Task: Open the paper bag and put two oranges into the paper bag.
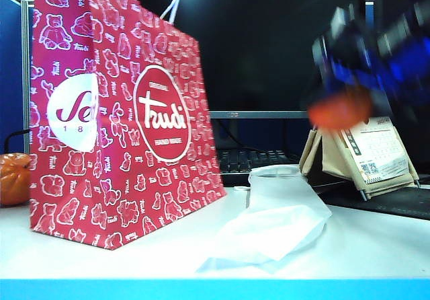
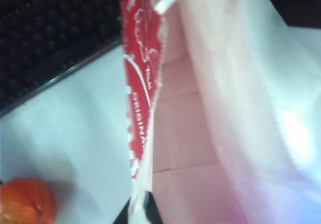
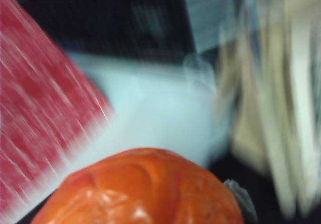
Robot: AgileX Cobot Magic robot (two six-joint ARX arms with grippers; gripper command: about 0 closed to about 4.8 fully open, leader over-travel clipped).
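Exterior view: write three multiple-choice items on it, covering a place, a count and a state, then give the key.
1. Where is the loose orange?
A. On the table, left of the bag
B. Inside the white plastic bag
C. On the keyboard

2. How many oranges show?
A. One
B. Two
C. Three

3. What are the right jaws doing?
A. Standing open and empty
B. Holding an orange in the air
C. Gripping the bag's cord

Key:
1. A, because the loose orange sits on the table beside the bag.
2. B, because there is that one plus the held orange.
3. B, because the right jaws carry the held orange high on the right, while the left jaws are shut on the bag's top rim.
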